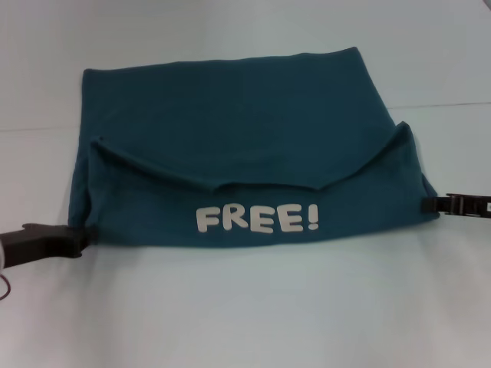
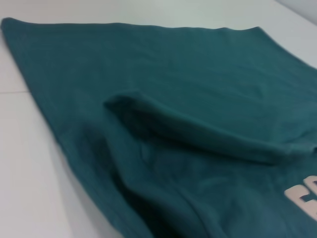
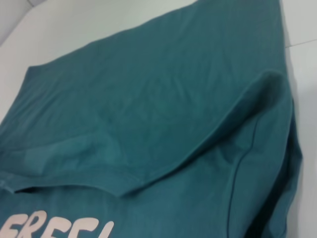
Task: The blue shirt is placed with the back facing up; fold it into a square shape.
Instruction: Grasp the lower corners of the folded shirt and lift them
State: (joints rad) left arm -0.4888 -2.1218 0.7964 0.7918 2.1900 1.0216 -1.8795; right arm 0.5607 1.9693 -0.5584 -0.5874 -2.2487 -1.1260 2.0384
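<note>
Blue shirt (image 1: 245,130) between left gripper (image 1: 77,244), right gripper (image 1: 431,204).

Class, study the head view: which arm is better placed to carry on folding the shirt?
Neither alone. The left tool meets the blue shirt at its near left corner, the right tool at its near right edge.

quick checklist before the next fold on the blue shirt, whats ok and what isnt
1. Near part of the blue shirt folded up over the back, FREE! lettering showing: ok.
2. Left gripper at the shirt's near left corner: ok; finger state: closed on the cloth.
3. Right gripper at the near right corner: ok; finger state: closed on the cloth.
4. Folded flap even: not ok, its top edge sags in the middle.
5. Far edge flat on the table: ok.
6. Square shape reached: not ok, still wider than deep.
</note>
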